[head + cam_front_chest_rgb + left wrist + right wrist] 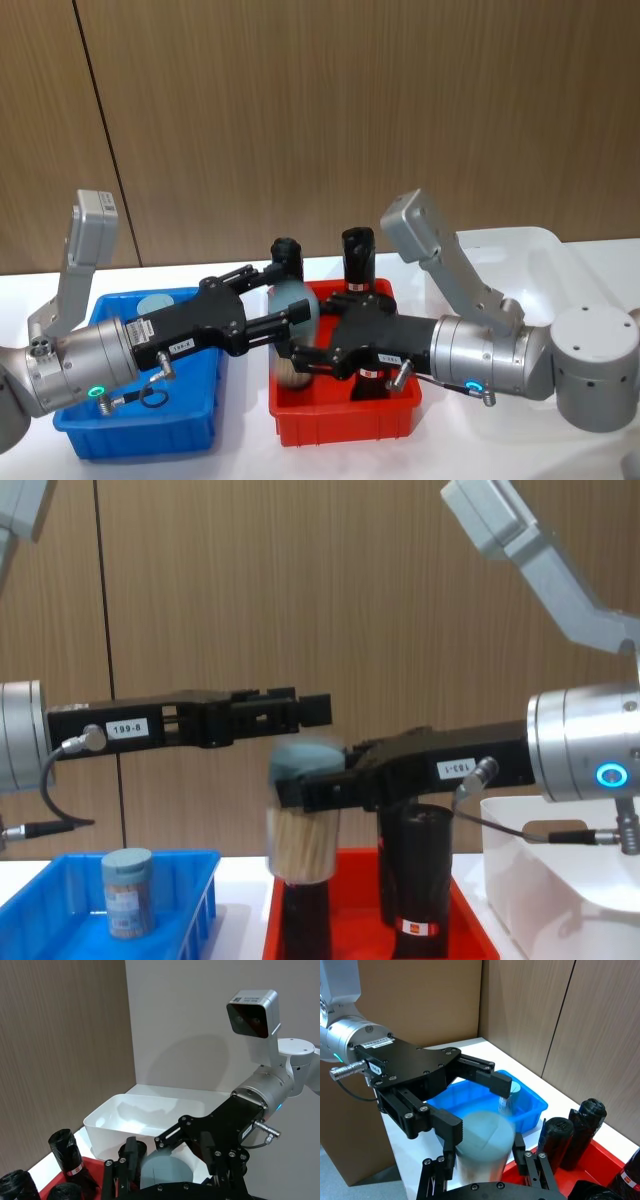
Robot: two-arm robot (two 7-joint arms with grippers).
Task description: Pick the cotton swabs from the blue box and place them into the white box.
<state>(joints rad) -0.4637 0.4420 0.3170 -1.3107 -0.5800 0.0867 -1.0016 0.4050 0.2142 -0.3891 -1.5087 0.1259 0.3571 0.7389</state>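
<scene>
Two tools meet over the near-left corner of the red bin (350, 418), with a cotton swab jar (303, 835) hanging in the air between them. The right tool (305, 790), reaching in from the robot's right across the bin, is closing on the jar just under its grey-blue lid, and the tan sticks show through the clear wall below. The jar is upright and clear of every box, above the red bin's left edge.

The left tool (288, 292) stretches from the robot's left over the blue box (140, 432). Its fingers are spread apart, and in the chest view they sit a little higher than the jar's lid, one to each side of it. Whether either finger touches the lid cannot be told.

A second jar (128, 890) stands upright inside the blue box, toward its back. Tall black cylinders (358, 256) with red-and-white labels stand in the red bin behind and beside the first jar.

The white box (145, 1115) sits at the robot's right on the worktop (245, 440), just beside the red bin and under the right arm. The three bins stand in a row: blue, red, white.
</scene>
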